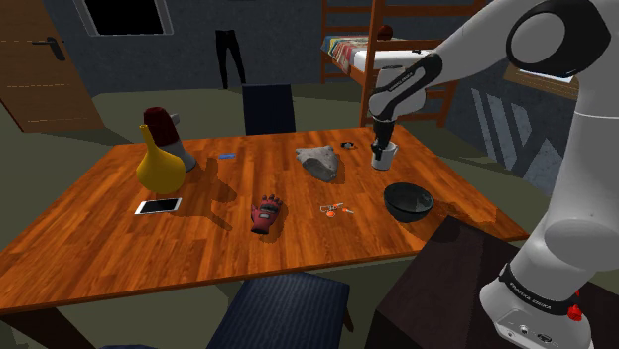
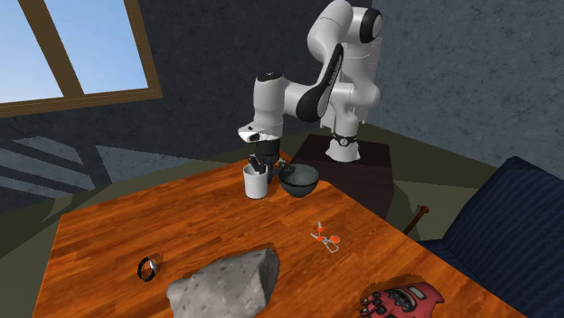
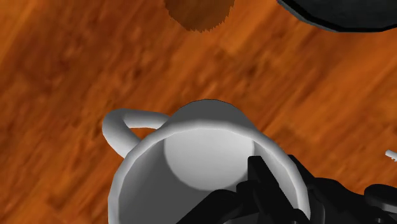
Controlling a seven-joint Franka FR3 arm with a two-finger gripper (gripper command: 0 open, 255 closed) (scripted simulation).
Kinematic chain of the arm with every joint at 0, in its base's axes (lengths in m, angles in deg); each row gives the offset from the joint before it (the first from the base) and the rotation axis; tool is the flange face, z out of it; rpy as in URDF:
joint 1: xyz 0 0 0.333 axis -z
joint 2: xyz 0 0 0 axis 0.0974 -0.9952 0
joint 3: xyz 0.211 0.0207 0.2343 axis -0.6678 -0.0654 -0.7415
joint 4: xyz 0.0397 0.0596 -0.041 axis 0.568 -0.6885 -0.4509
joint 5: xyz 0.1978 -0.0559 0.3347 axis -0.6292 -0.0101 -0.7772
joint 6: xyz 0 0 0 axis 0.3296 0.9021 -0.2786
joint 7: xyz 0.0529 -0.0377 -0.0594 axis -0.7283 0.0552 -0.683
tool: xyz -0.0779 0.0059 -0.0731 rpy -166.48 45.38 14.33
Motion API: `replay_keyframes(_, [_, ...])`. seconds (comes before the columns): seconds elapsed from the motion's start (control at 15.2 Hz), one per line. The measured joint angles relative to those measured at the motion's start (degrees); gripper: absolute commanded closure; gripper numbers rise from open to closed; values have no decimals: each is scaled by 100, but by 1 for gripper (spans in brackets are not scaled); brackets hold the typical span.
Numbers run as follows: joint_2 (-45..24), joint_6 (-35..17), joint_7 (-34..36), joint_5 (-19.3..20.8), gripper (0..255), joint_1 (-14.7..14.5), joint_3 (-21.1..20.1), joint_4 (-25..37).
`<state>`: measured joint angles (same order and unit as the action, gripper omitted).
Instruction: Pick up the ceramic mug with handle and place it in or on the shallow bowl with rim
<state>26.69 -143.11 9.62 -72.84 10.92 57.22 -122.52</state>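
Shoulder view: the white mug is held upright in the air above the wooden surface, at this view's right. The arm reaches down and its jaws sit at the mug's mouth. The dark shallow bowl rests nearer the camera, close to the mug but apart from it. A grey rock lies to the mug's left, small orange scissors to the bowl's left, and a red glove, a phone and a yellow vase farther left.

Second exterior view: the mug hangs from the jaws above the surface, beside the bowl, which is on its right. The jaws dip into the mug's opening. The rock, the scissors and the glove lie nearer the camera.

Wrist view: the mug is seen from above, its handle curving away from the jaws. The black jaws sit at the mug's rim on the side opposite the handle, clamped on the wall. The bowl's edge shows beyond the mug.
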Motion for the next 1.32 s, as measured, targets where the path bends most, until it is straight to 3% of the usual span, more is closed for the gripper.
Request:
replay_keyframes(0.86, [527,886,74,162,255,-51,49,375])
replay_keyframes(1.32, [1905,730,508,624,255,-192,12,-1135])
